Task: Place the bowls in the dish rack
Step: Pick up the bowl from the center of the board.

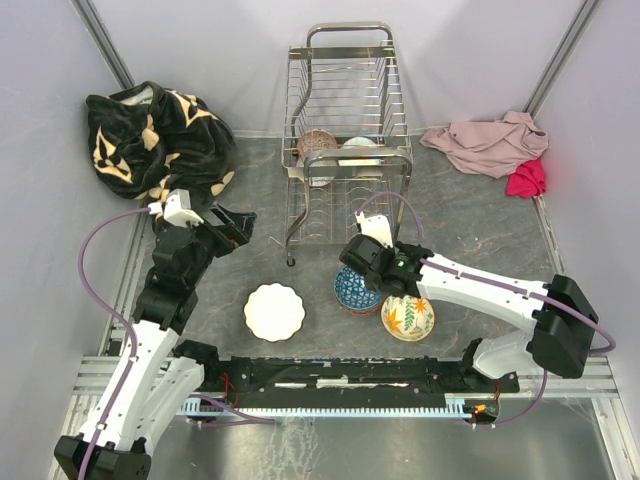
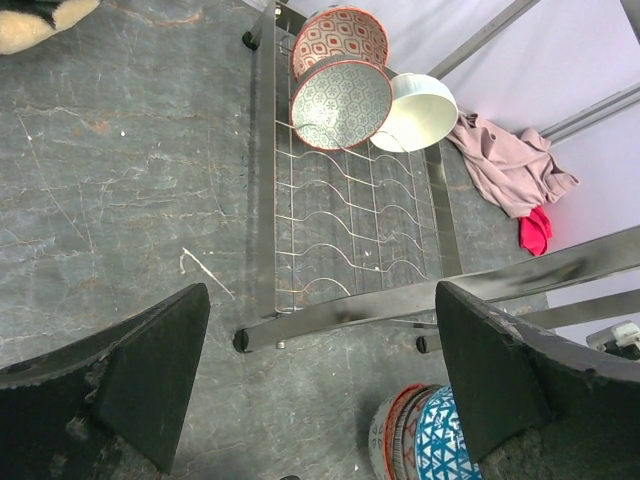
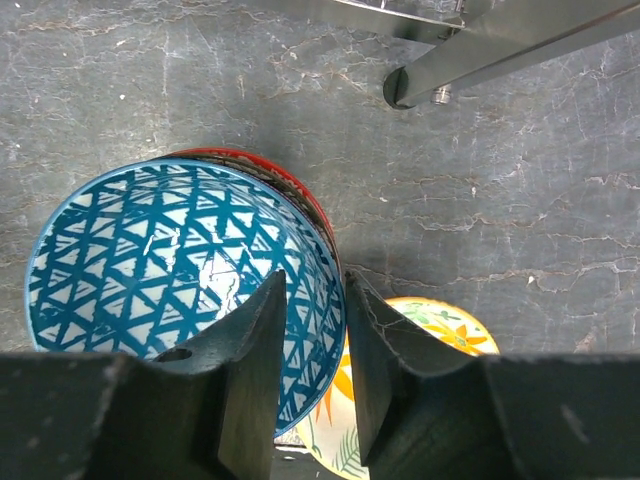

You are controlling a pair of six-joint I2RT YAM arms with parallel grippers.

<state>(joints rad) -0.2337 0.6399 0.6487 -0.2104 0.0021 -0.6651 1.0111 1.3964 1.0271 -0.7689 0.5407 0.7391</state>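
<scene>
The chrome wire dish rack (image 1: 345, 130) stands at the back centre and holds a red-patterned bowl (image 1: 318, 143) and a white bowl (image 1: 358, 150); the left wrist view shows the rack (image 2: 262, 200) with three bowls in it. A blue triangle-patterned bowl (image 1: 355, 290) sits on top of a red-rimmed bowl (image 3: 300, 185) on the table. My right gripper (image 3: 315, 290) straddles the blue bowl's (image 3: 180, 270) right rim, one finger inside and one outside, closing on it. A yellow floral bowl (image 1: 408, 318) lies beside it. My left gripper (image 2: 320, 380) is open and empty, left of the rack.
A white scalloped bowl (image 1: 274, 311) lies on the table in front of the rack. A black patterned blanket (image 1: 150, 135) is heaped at the back left. A pink cloth (image 1: 490, 140) and a red cloth (image 1: 527, 178) lie at the back right.
</scene>
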